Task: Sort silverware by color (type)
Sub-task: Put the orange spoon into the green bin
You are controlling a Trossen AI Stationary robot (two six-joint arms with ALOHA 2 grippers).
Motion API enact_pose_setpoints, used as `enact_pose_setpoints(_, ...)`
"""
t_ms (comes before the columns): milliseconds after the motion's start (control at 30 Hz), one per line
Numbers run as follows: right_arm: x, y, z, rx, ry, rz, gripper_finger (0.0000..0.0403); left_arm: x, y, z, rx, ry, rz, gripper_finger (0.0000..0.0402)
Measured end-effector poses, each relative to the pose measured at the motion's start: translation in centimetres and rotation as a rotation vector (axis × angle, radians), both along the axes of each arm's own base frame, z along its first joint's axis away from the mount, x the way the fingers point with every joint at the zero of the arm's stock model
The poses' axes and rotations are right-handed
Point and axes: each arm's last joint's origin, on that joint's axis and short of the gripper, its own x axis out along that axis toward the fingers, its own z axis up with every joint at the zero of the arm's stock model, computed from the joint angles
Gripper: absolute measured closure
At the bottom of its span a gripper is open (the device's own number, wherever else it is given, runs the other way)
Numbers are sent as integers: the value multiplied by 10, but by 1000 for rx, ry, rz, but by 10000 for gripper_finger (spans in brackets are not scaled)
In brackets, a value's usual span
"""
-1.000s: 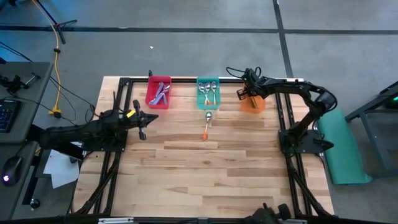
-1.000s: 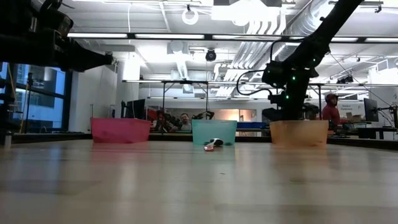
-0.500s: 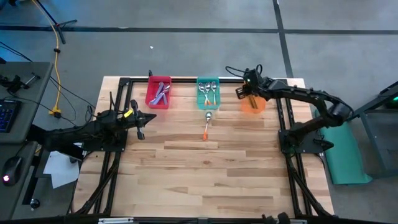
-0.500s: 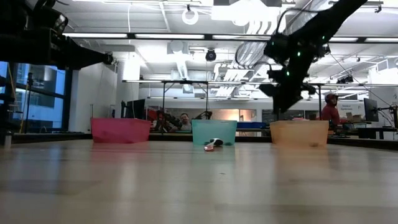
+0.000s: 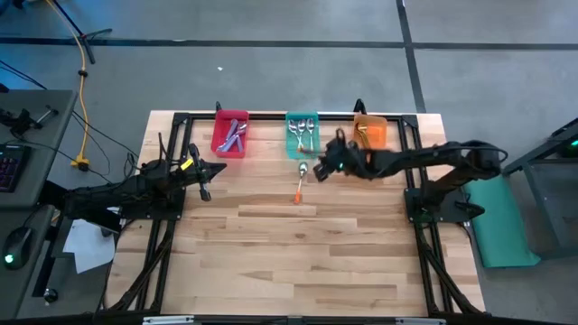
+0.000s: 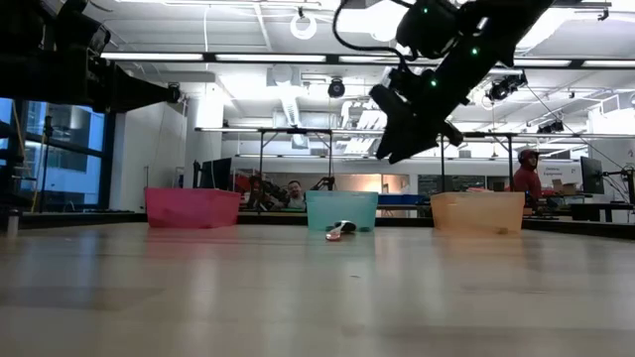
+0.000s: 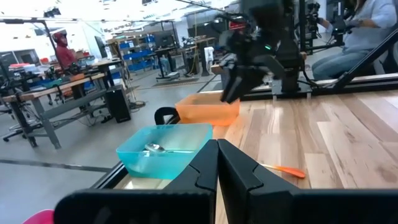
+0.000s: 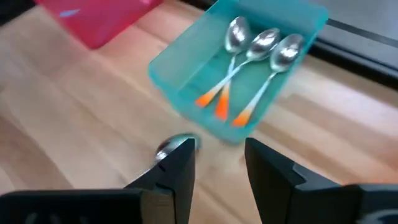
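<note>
The right gripper (image 5: 321, 170), jaws apart and empty, hangs above the orange-handled spoon (image 5: 300, 182) (last one loose): it should drop squarely, straddling the handle.

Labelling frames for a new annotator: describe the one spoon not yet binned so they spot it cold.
Find the teal bin, middle of three along the table's far edge. On the bare wood just in front of it lies the loose spoon: silver bowl toward the bin, orange handle pointing away. It is the only spoon outside a bin.
</note>
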Motion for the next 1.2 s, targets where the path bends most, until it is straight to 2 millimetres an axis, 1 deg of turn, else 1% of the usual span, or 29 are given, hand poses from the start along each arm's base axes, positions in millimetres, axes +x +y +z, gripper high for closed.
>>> enact_pose_setpoints(133, 16, 31, -16, -25, -9, 27, 277, 0, 0, 0, -7, -2, 0, 401)
enact_pose_setpoints(233, 27, 50, -31, -23, -28, 56, 267, 0, 0, 0, -8, -2, 0, 401)
enact_pose_setpoints(300, 34, 58, -41, -13, -37, 50, 257, 0, 0, 0, -8, -2, 0, 401)
enact_pose_setpoints(400, 44, 65, -55, -14, -41, -13, 241, 0, 0, 0, -8, -3, 0, 401)
enact_pose_setpoints(500, 54, 67, -72, -4, -32, -62, 225, 0, 0, 0, -8, -3, 0, 401)
enact_pose_setpoints(600, 65, 64, -85, 17, -15, -84, 215, 0, 0, 0, -9, -3, 0, 401)
enact_pose_setpoints(733, 77, 62, -97, 26, -5, -102, 213, 0, 0, 0, -8, -3, 0, 401)
enact_pose_setpoints(867, 85, 60, -102, 24, -1, -113, 218, 0, 0, 0, -8, -3, 0, 401)
enact_pose_setpoints(967, 87, 55, -107, 20, 10, -127, 230, 0, 0, 0, -8, -3, 0, 401)
enact_pose_setpoints(1033, 87, 52, -109, 17, 15, -137, 246, 0, 0, 0, -8, -3, 0, 401)
enact_pose_setpoints(1200, 86, 50, -112, -4, 45, -147, 306, 0, 0, 0, -8, -4, 0, 401)
